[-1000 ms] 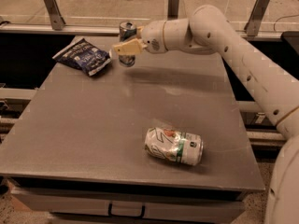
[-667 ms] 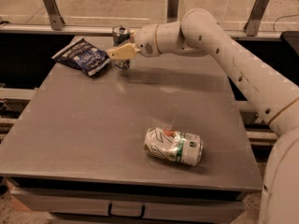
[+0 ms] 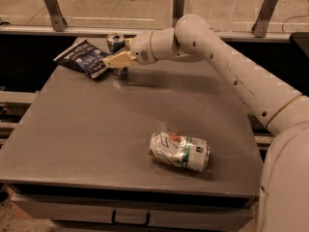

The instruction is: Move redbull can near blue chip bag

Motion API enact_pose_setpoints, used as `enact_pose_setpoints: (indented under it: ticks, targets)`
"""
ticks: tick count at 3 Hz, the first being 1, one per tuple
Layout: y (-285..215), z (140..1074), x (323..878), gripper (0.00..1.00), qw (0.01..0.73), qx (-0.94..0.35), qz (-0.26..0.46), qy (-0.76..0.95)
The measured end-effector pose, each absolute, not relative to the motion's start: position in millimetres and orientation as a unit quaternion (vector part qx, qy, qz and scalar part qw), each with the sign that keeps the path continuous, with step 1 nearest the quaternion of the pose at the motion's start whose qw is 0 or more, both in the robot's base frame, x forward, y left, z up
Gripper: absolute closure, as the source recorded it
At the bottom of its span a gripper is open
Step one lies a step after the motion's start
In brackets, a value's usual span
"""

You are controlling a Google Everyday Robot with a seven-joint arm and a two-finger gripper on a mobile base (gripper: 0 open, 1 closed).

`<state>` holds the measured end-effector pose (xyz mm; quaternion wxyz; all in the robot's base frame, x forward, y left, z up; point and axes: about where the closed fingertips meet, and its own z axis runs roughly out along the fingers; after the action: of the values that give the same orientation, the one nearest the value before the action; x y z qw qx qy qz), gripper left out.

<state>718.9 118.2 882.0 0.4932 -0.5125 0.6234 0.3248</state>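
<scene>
The redbull can (image 3: 115, 40) stands upright at the far left of the grey table (image 3: 87, 129), its base at or just above the surface. It is right beside the blue chip bag (image 3: 83, 58), which lies flat at the table's far left corner. My gripper (image 3: 117, 62) reaches in from the right and is opening around the can's middle; a pale finger covers the can's front, so only the silver top and the base show.
A wider white and green can (image 3: 179, 151) with red marks lies on its side at the front right of the table. A rail with metal posts (image 3: 53, 8) runs behind the table. My arm (image 3: 231, 66) spans the table's right rear.
My gripper has carried the redbull can to the left and slightly down, from a gap away from the chip bag to right next to it. The other can has not moved.
</scene>
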Motion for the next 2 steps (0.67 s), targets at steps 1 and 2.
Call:
enact_pose_setpoints:
  ticks: [1,2]
  targets:
    - [125.9,875.3,717.0,0.35,0.487,-0.52,0.325,0.622]
    - [126.0,875.4,716.9,0.12,0.487,-0.52,0.325,0.622]
